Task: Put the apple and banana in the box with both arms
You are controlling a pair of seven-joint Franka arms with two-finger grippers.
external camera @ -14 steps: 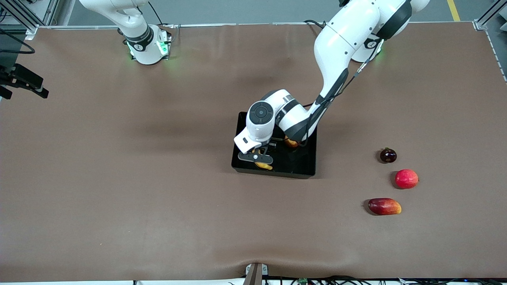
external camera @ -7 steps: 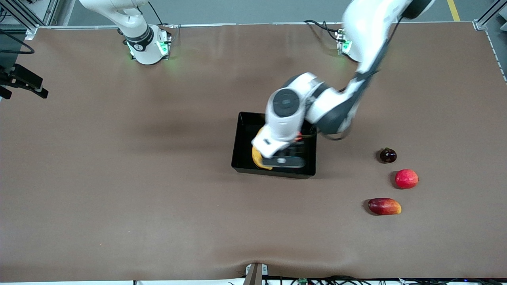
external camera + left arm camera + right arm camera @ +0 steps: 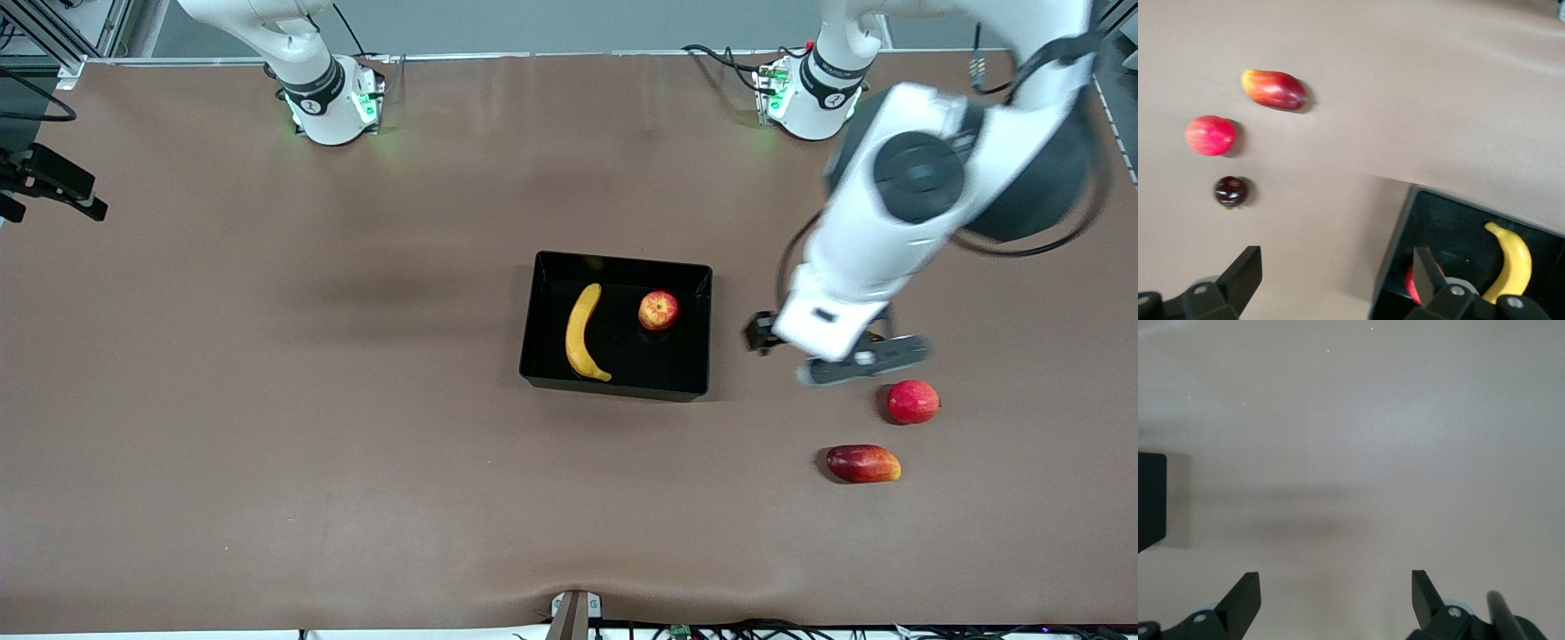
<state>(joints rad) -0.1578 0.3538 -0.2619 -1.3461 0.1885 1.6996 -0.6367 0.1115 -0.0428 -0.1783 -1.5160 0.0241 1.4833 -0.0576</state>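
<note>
In the front view the left gripper [image 3: 836, 351] hangs over bare table between the box [image 3: 702, 333] and the loose fruit at the left arm's end of the table, with nothing in it. The banana [image 3: 582, 332] and the apple [image 3: 659, 310] both lie in the box, apart from each other, the apple on the side toward this gripper. A bright red fruit [image 3: 912, 401] sits just beside the gripper, and a mango [image 3: 862, 463] lies near it, closer to the front camera. No writing or labels can be read anywhere. In the left wrist view the left gripper [image 3: 1338, 283] has its fingers [image 3: 1245, 270] spread wide and empty over the table; the box [image 3: 1401, 253] shows beside one finger, holding the banana [image 3: 1511, 263] and part of the apple [image 3: 1411, 283]. The mango [image 3: 1273, 89], the bright red fruit [image 3: 1210, 135] and a small dark fruit [image 3: 1230, 191] lie on the table out ahead. In the right wrist view the right gripper [image 3: 1336, 600] waits wide open and empty above bare table, a corner of the box [image 3: 1150, 497] at the edge
</note>
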